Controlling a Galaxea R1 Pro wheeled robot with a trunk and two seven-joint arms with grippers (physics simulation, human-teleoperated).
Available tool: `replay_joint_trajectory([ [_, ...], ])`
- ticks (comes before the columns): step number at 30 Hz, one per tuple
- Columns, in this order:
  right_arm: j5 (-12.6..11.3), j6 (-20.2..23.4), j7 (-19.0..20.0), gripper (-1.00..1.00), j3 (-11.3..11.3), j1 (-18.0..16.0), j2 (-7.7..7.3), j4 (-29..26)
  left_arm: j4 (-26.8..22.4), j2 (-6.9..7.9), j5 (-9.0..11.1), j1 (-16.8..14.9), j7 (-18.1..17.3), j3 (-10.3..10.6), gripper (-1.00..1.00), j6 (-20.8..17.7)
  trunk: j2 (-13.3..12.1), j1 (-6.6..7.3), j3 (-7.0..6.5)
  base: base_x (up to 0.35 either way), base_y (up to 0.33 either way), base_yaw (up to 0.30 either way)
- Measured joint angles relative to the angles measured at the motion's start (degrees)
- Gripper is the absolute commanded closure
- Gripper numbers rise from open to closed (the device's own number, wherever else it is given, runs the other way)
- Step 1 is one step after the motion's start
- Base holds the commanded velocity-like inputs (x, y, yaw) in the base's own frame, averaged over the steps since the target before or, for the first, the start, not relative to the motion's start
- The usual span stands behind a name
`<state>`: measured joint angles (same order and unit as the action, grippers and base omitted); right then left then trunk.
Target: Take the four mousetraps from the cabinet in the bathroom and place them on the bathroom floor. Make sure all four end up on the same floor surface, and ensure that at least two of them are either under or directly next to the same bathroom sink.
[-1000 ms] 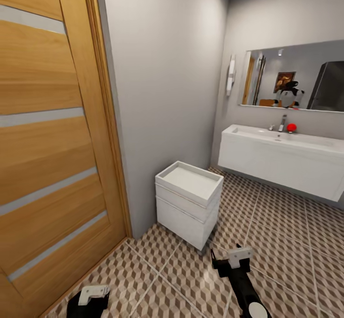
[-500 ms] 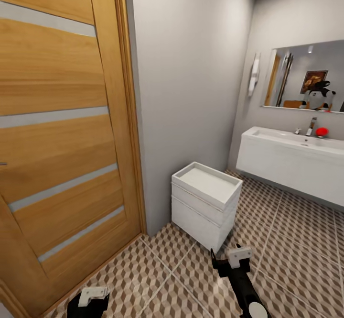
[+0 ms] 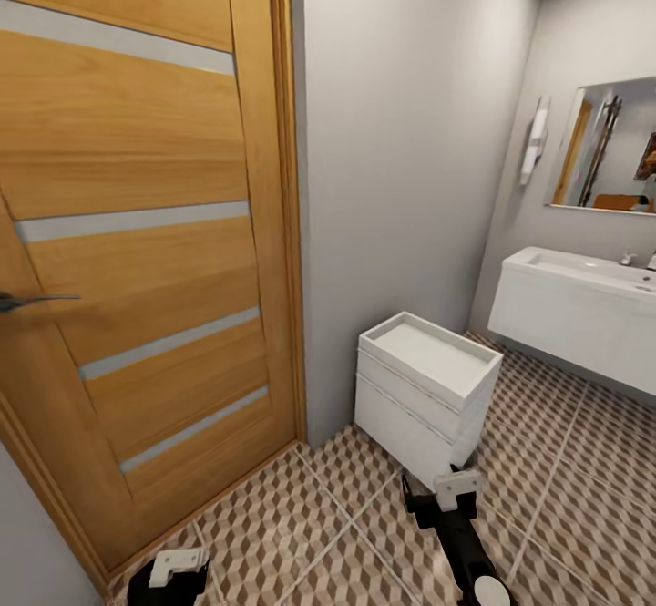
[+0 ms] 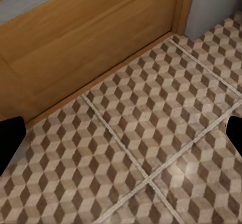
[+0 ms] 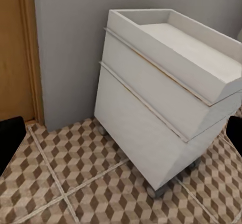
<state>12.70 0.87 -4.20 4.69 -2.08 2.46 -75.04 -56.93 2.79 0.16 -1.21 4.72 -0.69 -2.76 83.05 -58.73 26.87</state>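
Facing wooden door (image 3: 137, 251) & grey wall, bathroom floor (image 3: 301, 533) below.
Sink (image 3: 583, 310) at far right under mirror (image 3: 606, 146); small white unit (image 3: 426, 396) on floor by wall, just ahead of right gripper (image 3: 437, 497). Left gripper (image 3: 173, 574) low near door. Both grippers spread wide in wrist views, holding nothing. No mousetraps seen.

Camera view swung left: more of the wooden door (image 3: 137, 251), its handle (image 3: 32, 299) newly visible.
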Motion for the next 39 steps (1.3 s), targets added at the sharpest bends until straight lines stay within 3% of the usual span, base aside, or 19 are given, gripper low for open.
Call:
replay_joint_trajectory([
  [39, 0.0, 0.0, 0.07, -1.0, 0.07, 0.0, 0.0, 0.0, 1.1, -0.09, 0.0, 0.0, 0.0, 0.0, -1.0, 1.25, 0.0, 0.0, 0.0, 0.0, 0.0, 0.247],
])
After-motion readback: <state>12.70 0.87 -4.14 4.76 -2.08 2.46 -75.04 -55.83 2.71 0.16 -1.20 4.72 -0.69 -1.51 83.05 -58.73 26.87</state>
